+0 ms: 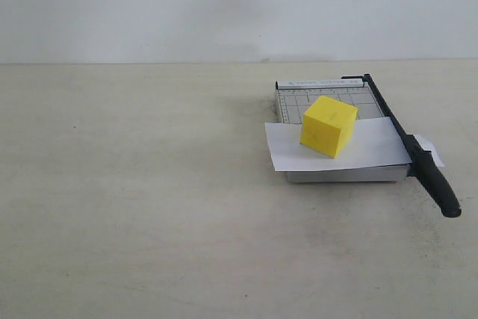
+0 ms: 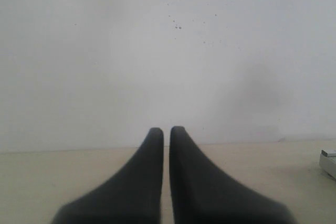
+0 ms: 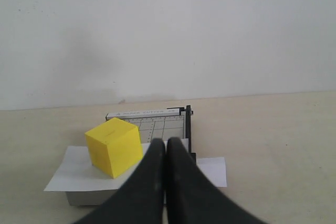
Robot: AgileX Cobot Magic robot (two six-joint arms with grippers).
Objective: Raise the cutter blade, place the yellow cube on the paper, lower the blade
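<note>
The yellow cube (image 1: 328, 125) rests on the white paper (image 1: 291, 151), which lies across the grey gridded cutter board (image 1: 299, 98). The black cutter blade (image 1: 407, 142) lies down along the board's right edge, its thick handle end (image 1: 441, 188) jutting toward the front. Neither gripper shows in the exterior view. In the right wrist view my right gripper (image 3: 166, 142) is shut with nothing held, pulled back from the yellow cube (image 3: 114, 146), the paper (image 3: 71, 174) and the blade (image 3: 188, 127). In its own wrist view my left gripper (image 2: 166, 130) is shut and empty, facing the wall.
The beige tabletop (image 1: 134, 199) stretches left and in front of the cutter. A white wall (image 1: 224, 5) closes the back. A corner of the cutter (image 2: 329, 162) peeks in at the edge of the left wrist view.
</note>
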